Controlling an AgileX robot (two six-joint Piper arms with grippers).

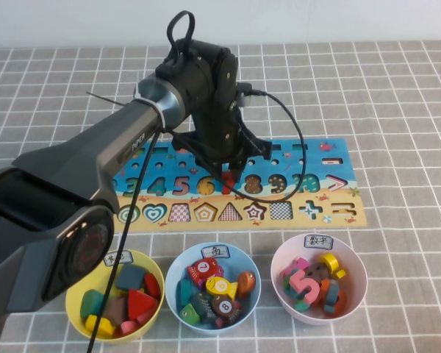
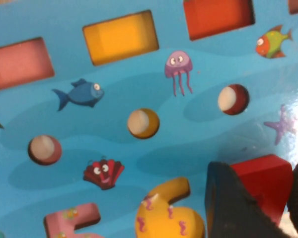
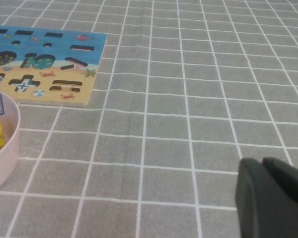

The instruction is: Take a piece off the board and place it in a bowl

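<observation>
The board (image 1: 338,213) lies across the middle of the table, blue above and sandy below. My left gripper (image 1: 228,175) reaches down onto its number row. In the left wrist view the left gripper (image 2: 260,184) has its two black fingers against both sides of the red 7 piece (image 2: 264,171), which sits at the board (image 2: 139,64). The piece shows red (image 1: 226,179) under the fingers in the high view. The pale pink bowl (image 1: 353,301) stands at the front right. My right gripper (image 3: 273,198) is shut and empty over bare cloth, right of the pink bowl's rim (image 3: 5,153).
A yellow bowl (image 1: 77,294) and a light blue bowl (image 1: 178,268), both holding pieces, stand at the front. A yellow 6 (image 2: 169,213) and a pink 5 (image 2: 72,218) sit beside the 7. The pink bowl holds several numerals. A black cable (image 1: 298,140) loops over the board.
</observation>
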